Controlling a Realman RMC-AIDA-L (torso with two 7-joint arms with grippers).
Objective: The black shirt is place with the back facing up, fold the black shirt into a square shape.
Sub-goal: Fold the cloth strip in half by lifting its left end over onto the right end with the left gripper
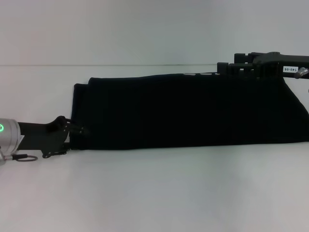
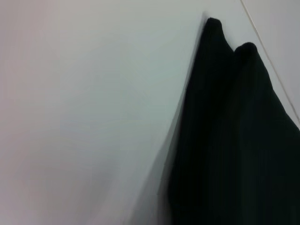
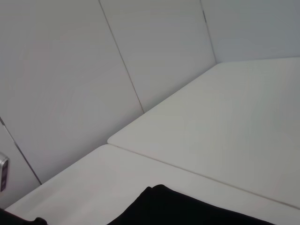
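Shirt [image 1: 193, 113]: long folded band across white desk [image 1: 154, 193]. Left gripper [image 1: 79, 129]: at shirt's left end, closing on its edge. Right gripper [image 1: 231, 67]: at far right edge, open.

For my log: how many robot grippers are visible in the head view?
2. The left gripper is at the black shirt's left end, near the front edge. The right gripper is at the shirt's far edge, toward the right.

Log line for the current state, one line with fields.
shirt: black shirt folded into long band on white table | left gripper: at band's left end | right gripper: at far edge, right | square: not yet
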